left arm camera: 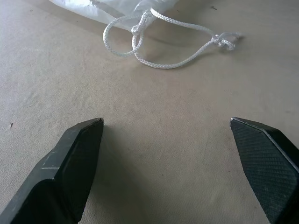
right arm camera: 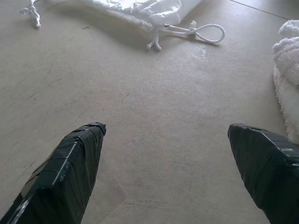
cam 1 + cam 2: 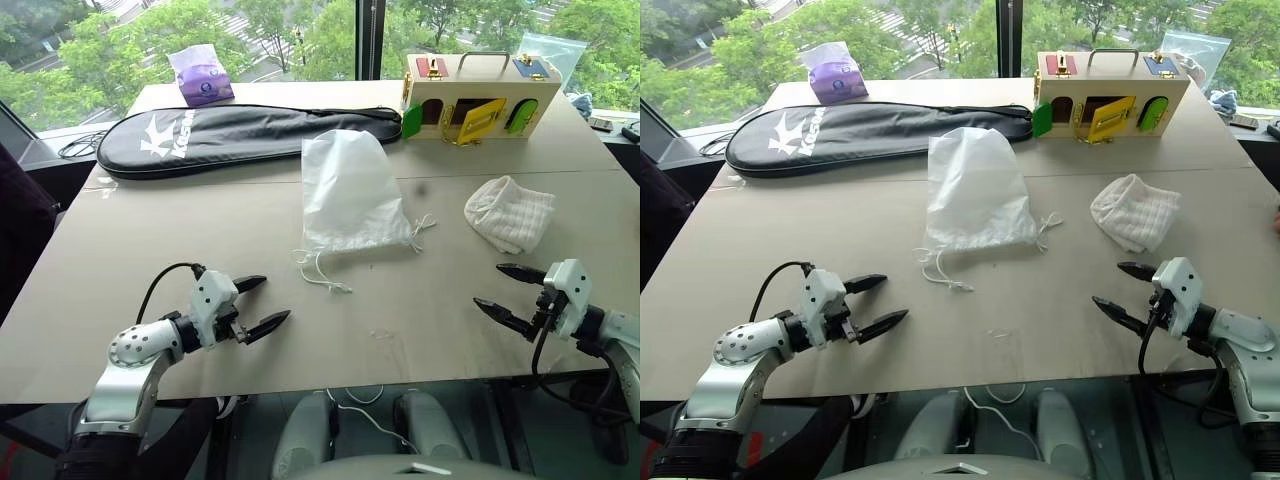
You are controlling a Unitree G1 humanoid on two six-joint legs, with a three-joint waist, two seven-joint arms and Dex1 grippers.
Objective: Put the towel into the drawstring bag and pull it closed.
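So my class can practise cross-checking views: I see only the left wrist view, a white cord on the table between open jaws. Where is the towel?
Observer: The towel lies crumpled ahead of the right gripper, apart from the drawstring bag.
Operator: Is that gripper holding anything?
Observer: No, its jaws stand open and empty above the table.
Operator: What lies beyond the bag?
Observer: A long black racket case.

silver-white arms with perforated joints, black cables, white wrists, black pointed textured fingers [image 1: 70, 172].
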